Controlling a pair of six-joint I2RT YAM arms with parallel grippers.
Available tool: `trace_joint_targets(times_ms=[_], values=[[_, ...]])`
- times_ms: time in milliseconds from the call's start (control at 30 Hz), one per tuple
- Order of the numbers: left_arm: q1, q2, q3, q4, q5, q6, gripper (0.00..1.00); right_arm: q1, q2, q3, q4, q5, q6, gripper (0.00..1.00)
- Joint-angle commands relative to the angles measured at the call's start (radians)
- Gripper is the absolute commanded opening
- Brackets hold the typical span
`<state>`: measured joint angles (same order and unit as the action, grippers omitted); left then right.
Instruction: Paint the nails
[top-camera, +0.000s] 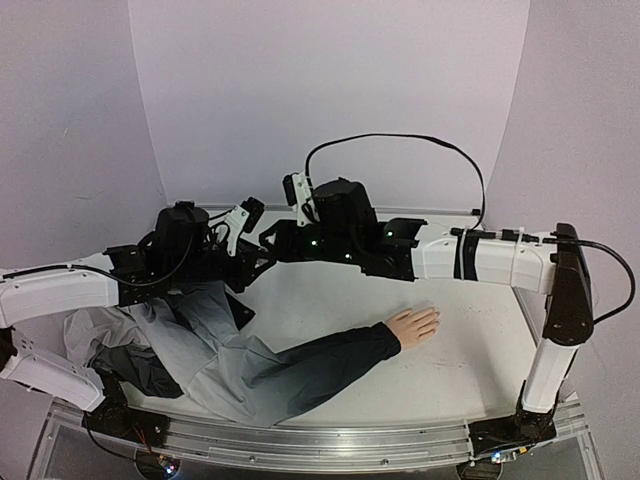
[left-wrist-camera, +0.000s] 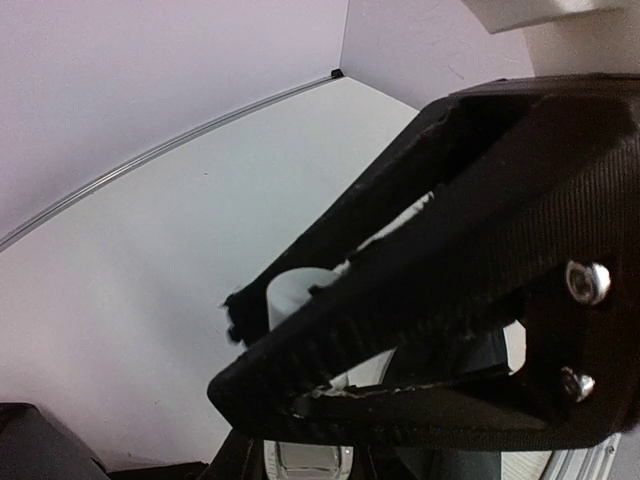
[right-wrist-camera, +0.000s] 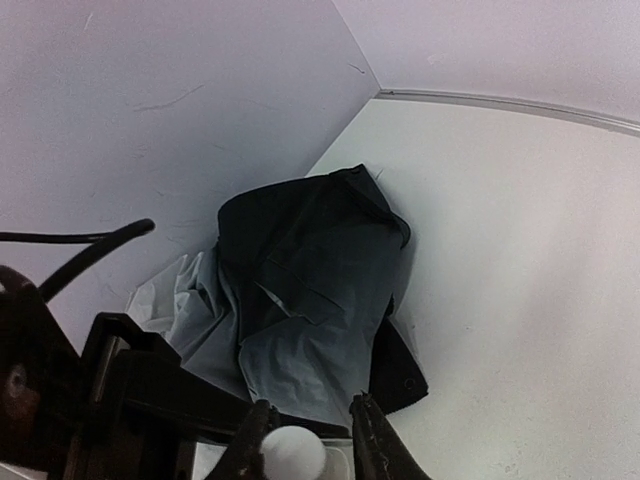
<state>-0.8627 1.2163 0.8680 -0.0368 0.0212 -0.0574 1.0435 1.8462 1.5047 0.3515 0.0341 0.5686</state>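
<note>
1. Left gripper (left-wrist-camera: 232, 350) pinches the white bottle (left-wrist-camera: 298, 295).
2. Right gripper (right-wrist-camera: 311, 402) straddles a white cap (right-wrist-camera: 294, 455); we can't tell if it's clamped.
3. We see the nails (top-camera: 434, 318) on the mannequin hand (top-camera: 413, 326), resting on the table (top-camera: 470, 350), well apart from both.

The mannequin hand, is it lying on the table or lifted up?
Lying: the mannequin hand rests flat on the table, nothing holds it.

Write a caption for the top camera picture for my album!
The left arm and right arm meet over the white table; the mannequin hand lies apart, poking from its dark sleeve.
</note>
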Motion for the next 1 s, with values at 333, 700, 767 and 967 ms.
trace_joint_targets(times_ms=[333,700,767,967], values=[[0.012,-0.115,0.067,0.043,0.661,0.086,0.0,0.004,-0.173,-0.179,0.213,-0.811,-0.413,0.0],[0.021,-0.085,0.103,0.054,0.899,0.112,0.0,0.003,-0.221,-0.282,0.249,-0.946,-0.439,0.01],[0.021,-0.082,0.095,0.054,0.76,0.099,0.0,0.004,-0.236,-0.285,0.241,-0.822,-0.401,0.27],[-0.006,-0.118,0.017,0.043,0.215,0.165,0.0,0.004,-0.308,-0.28,0.097,-0.365,-0.271,0.83]])
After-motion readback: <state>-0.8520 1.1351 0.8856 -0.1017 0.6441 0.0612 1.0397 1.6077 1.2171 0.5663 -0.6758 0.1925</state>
